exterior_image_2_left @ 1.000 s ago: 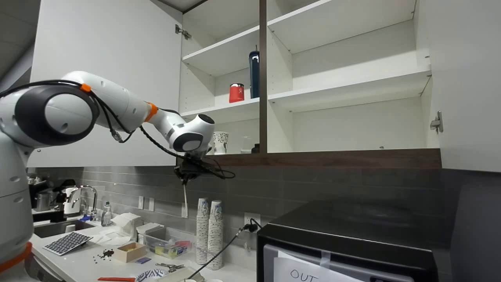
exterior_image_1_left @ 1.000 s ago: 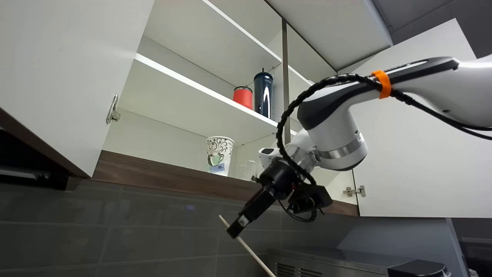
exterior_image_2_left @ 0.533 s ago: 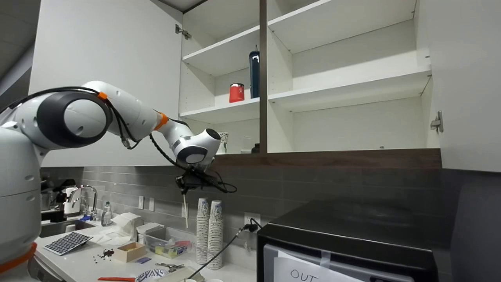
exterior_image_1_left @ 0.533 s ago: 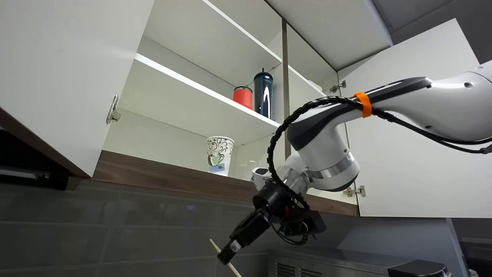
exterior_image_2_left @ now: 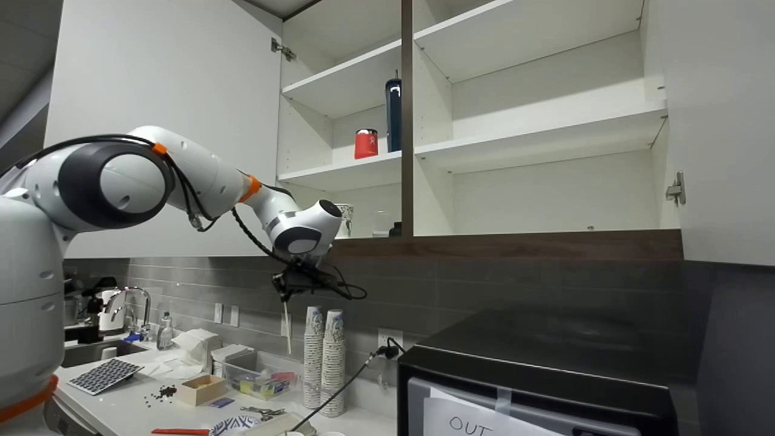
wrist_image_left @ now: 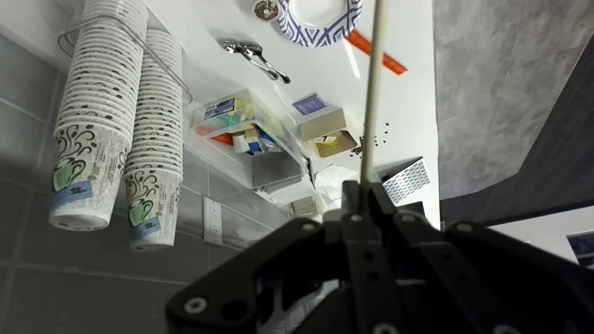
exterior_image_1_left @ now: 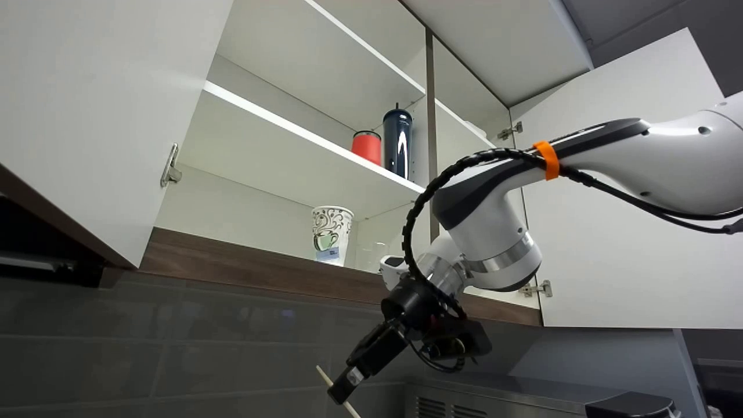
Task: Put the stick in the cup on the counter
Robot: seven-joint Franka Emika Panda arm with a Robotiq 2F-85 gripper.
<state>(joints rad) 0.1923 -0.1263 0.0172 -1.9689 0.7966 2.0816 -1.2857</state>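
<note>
My gripper (exterior_image_1_left: 341,392) is shut on a thin pale wooden stick (exterior_image_1_left: 323,375), below the open cabinet. It also shows in an exterior view (exterior_image_2_left: 285,297), with the stick (exterior_image_2_left: 287,327) hanging down almost vertically. In the wrist view the fingertips (wrist_image_left: 366,197) pinch the stick (wrist_image_left: 374,83), whose far end runs out of the frame. The cup (exterior_image_1_left: 332,235), white with a dark swirl pattern and a green mug print, stands upright on the cabinet's lowest level, above the gripper. In an exterior view the cup (exterior_image_2_left: 346,219) is partly hidden by the wrist. The stick is apart from it.
Two tall stacks of paper cups (exterior_image_2_left: 313,363) stand on the counter. A black microwave (exterior_image_2_left: 533,357), clear tub (wrist_image_left: 246,134), small box (wrist_image_left: 327,132), spoons (wrist_image_left: 255,58) and plate (wrist_image_left: 320,28) are nearby. A red cup (exterior_image_1_left: 367,147) and dark bottle (exterior_image_1_left: 397,142) stand on the shelf above.
Over the last second the arm has moved down, lowering the gripper and the held stick further below the cabinet. In the last half second it has barely moved. The cup has not moved.
</note>
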